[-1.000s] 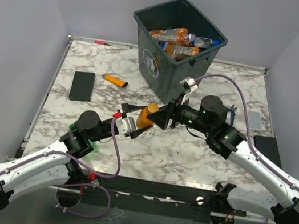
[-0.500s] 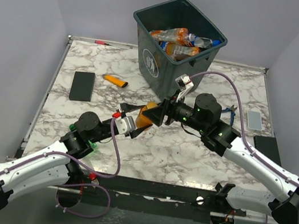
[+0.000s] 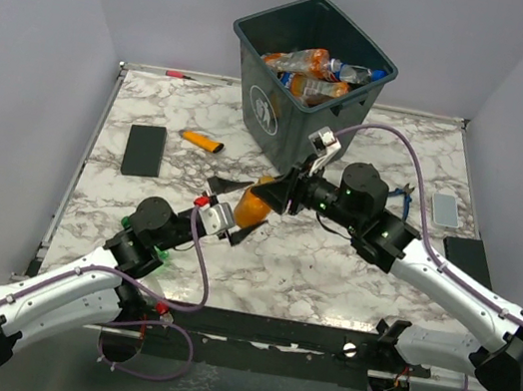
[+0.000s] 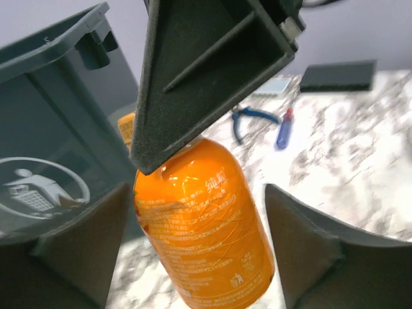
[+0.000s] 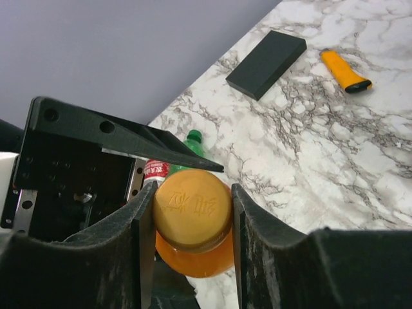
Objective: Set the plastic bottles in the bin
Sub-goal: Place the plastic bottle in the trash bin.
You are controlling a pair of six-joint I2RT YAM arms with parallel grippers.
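1. Plastic bottle, the orange one (image 4: 206, 251), hangs above the marble table (image 3: 330, 268) between the two grippers, just in front of the bin's near corner. Its long axis runs from wrist to wrist, with the base toward the left wrist and the cap toward the right.
2. The left gripper (image 3: 239, 210) has its fingers apart, one on either side of the bottle's body. The left wrist view shows thin gaps there, though I cannot be sure whether a pad brushes the label.
3. The right gripper (image 5: 192, 215) is clamped on the orange cap (image 5: 190, 199), a finger pressed to each side, so I judge that it alone carries the bottle.
4. The bin (image 3: 253, 73) stands just beyond the right gripper and holds several bottles (image 3: 309, 72). The right arm is the nearer one. The coming move looks like a lift up over the near rim, cap leading, once the body is free of the left fingers.
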